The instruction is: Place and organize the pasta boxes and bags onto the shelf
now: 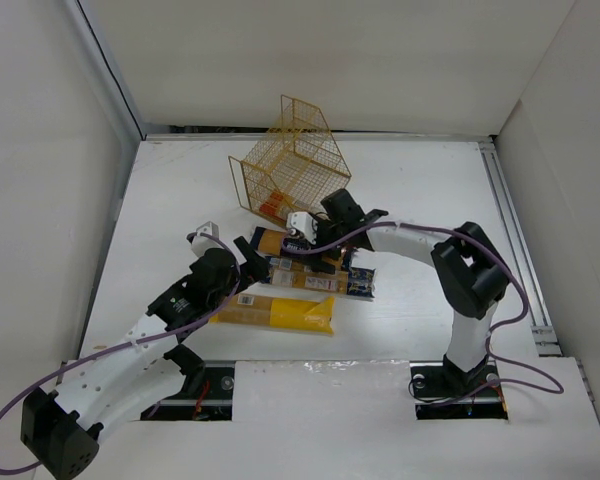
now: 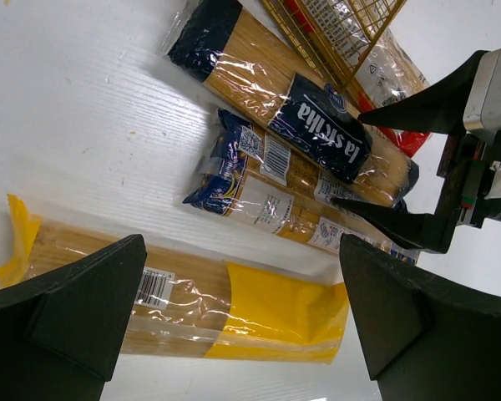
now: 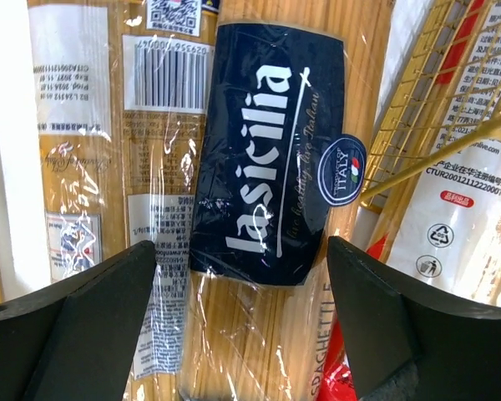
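The yellow-gold wire shelf [image 1: 290, 165] sits tilted at the back of the table. A red-and-white bag [image 1: 272, 209] lies at its near end, partly behind the mesh [image 3: 434, 142]. In front lie three packs: one with a dark blue label [image 3: 267, 150], a clear bag with blue ends [image 2: 263, 188], and a plain yellow bag [image 2: 259, 313]. My right gripper [image 3: 242, 251] is open, its fingers straddling the dark-label pack [image 1: 280, 243]. My left gripper [image 2: 242, 259] hangs open over the yellow bag [image 1: 280, 312], holding nothing.
White walls enclose the table on the left, back and right. A metal rail [image 1: 515, 240] runs along the right side. The right arm's black fingers [image 2: 401, 109] show at the right of the left wrist view, close to my left gripper [image 1: 248, 262].
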### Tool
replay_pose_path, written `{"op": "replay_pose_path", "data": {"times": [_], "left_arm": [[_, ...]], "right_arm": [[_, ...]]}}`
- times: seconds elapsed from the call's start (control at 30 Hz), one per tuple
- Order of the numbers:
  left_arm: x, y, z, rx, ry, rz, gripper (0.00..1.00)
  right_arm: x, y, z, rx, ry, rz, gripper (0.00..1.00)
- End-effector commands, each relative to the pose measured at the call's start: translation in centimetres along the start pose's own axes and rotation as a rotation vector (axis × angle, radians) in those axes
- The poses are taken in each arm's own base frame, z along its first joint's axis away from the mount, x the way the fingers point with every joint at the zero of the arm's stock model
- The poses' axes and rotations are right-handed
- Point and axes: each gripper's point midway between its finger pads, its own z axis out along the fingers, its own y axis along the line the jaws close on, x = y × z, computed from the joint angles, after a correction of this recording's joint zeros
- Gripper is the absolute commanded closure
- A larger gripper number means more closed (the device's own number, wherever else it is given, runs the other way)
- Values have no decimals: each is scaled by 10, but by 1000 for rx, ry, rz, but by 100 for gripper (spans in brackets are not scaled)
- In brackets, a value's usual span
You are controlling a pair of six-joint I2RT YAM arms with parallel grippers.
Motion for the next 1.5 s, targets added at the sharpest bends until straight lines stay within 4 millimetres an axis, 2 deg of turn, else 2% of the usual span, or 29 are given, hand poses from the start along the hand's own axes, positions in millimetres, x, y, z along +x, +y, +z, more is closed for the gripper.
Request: {"op": "replay_pose_path", "data": {"times": [0.0, 0.07, 0.1, 0.13, 0.27, 0.33, 0.5, 0.57, 0.63, 0.73, 0.77, 0.8, 0.83, 0.87, 0.9, 0.93, 1.07, 1.1, 1.2, 1.23, 1.37, 1.4, 1.47], "left_arm": [[-9, -4, -3, 5, -28, -18, 0], [-12, -7, -4, 12, -33, -21, 0], [-12, -7, -4, 12, -33, -21, 0], [-12, -7, -4, 12, -33, -21, 0], [-12, -7, -4, 12, -33, -21, 0], [-12, -7, -4, 12, -33, -21, 0], [-12, -9, -1, 14, -34, -21, 0], [-9, -9, 1, 12, -22, -18, 0], [-9, -10, 2, 12, -22, -18, 0], [-6, -9, 4, 11, -9, -6, 0], [-8, -11, 4, 11, -9, -6, 0], [-8, -11, 4, 11, -9, -6, 0], [-8, -11, 4, 11, -9, -6, 0], [-8, -11, 4, 11, -9, -6, 0], [-8, -11, 4, 11, -9, -6, 0], [-8, -11, 4, 11, -9, -6, 0], [-9, -13, 4, 17, -14, -9, 0], [-9, -13, 4, 18, -14, -9, 0], [-10, -14, 4, 24, -20, -3, 0], [-10, -14, 4, 24, -20, -3, 0], [-9, -13, 6, 17, -15, 0, 0], [-9, -13, 6, 17, -15, 0, 0], [-9, -13, 6, 17, -15, 0, 0]], "right_arm": [[38, 18, 19, -50, 91, 86, 13], [51, 5, 19, -20, 113, 147, 13], [51, -3, 17, 1, 112, 163, 13], [61, -10, 15, 11, 122, 187, 14], [64, -30, 4, 67, 108, 236, 14], [58, -38, -7, 103, 90, 228, 14], [59, -42, -14, 123, 88, 221, 16], [58, -38, -10, 96, 78, 214, 19], [69, -28, 1, 50, 92, 233, 19], [68, -15, 11, 5, 92, 226, 42], [64, -10, 14, -12, 84, 205, 56], [64, -10, 14, -12, 84, 205, 64], [59, -2, 15, -36, 72, 197, 71], [47, -2, 9, -27, 51, 176, 77], [41, -5, 4, -15, 37, 167, 94], [33, -1, 0, -15, 24, 150, 100], [-22, -2, -38, 56, -75, 55, 100], [-41, -5, -59, 92, -125, 41, 100], [-63, -9, -87, 188, -185, 17, 100], [-77, -14, -107, 249, -237, 0, 100], [-90, -24, -147, 448, -286, -1, 100], [-82, -36, -159, 549, -262, 35, 100], [-76, -44, -181, 665, -272, 78, 100]]}}
